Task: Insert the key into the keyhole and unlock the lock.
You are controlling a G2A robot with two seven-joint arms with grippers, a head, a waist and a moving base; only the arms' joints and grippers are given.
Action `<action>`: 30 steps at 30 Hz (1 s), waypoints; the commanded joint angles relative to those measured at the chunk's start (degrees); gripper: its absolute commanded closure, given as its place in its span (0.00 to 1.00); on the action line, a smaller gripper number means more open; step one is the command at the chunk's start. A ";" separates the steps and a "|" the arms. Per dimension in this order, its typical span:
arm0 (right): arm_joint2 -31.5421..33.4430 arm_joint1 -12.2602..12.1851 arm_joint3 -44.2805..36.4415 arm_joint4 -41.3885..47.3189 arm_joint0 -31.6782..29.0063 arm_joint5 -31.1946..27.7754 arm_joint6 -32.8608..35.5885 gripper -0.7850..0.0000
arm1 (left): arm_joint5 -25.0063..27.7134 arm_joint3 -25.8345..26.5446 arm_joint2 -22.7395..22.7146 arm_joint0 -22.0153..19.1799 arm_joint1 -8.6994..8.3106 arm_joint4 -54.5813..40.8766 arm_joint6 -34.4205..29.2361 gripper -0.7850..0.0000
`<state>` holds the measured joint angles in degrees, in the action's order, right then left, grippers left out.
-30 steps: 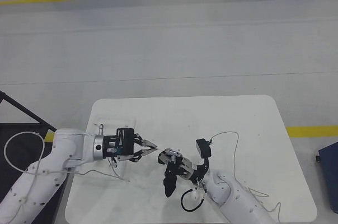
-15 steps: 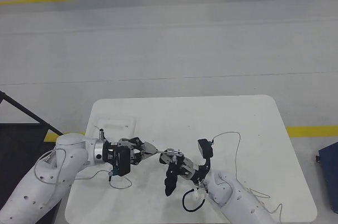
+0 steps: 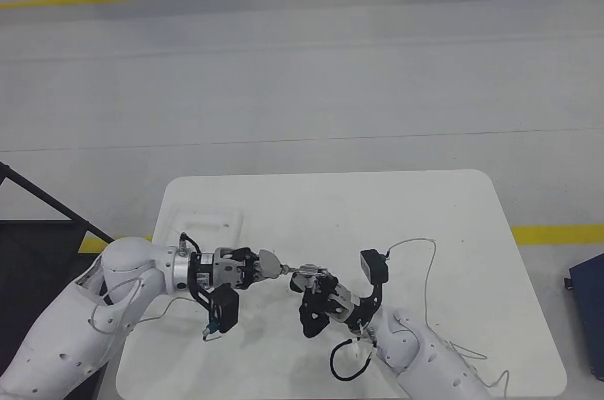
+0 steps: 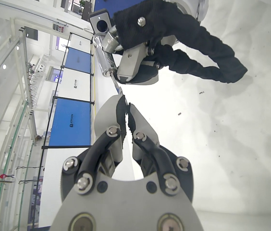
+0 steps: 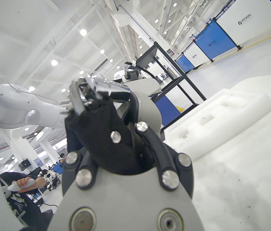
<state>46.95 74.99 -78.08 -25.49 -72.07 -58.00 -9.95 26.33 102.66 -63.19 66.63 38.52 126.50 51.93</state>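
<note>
Key meets lock above a white table (image 3: 432, 230): nearest the robot, the right gripper (image 3: 309, 282) is clamped around the chrome lock (image 4: 103, 58), holding it up off the table's near half. Black cloth (image 5: 101, 131) wraps part of that gripper, and loose lengths of it trail away from the lock on the side toward the robot. Just to the lock's left, the left gripper (image 4: 126, 105) has its two grey, black-padded fingers pinched together on the key (image 4: 115, 86). The key's thin blade runs straight from those fingertips to the end of the lock's bright cylinder and touches it there. How far it sits in the keyhole, if at all, cannot be made out. The two grippers face each other tip to tip across the key. Beyond the lock and to its left, a white foam tray (image 3: 210, 222) with cut-out recesses lies flat on the table, well apart from both grippers. Farther beyond the lock, past the table's far edge, lies grey floor (image 3: 302, 80). A yellow line (image 3: 567, 234) is painted on it well to the lock's right, and a black metal frame (image 3: 22, 195) stands well to the lock's left.
</note>
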 commanded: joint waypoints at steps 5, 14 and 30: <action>-0.11 -0.18 -0.38 0.70 -0.32 0.00 0.11 1.00 | -3.35 0.16 -0.29 0.54 0.19 0.01 0.64 1.00; -0.45 -0.31 -0.46 1.43 -0.31 0.00 0.42 1.00 | -3.69 -0.13 -1.42 1.22 0.24 -1.37 1.51 0.82; 0.17 0.11 0.08 2.65 2.16 0.00 -1.00 1.00 | 12.17 -6.76 -3.62 2.32 1.00 -25.48 0.20 0.00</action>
<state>47.13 75.05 -78.04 -22.98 -70.09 -58.00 -10.84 38.15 96.31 -66.69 68.87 39.48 102.02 52.39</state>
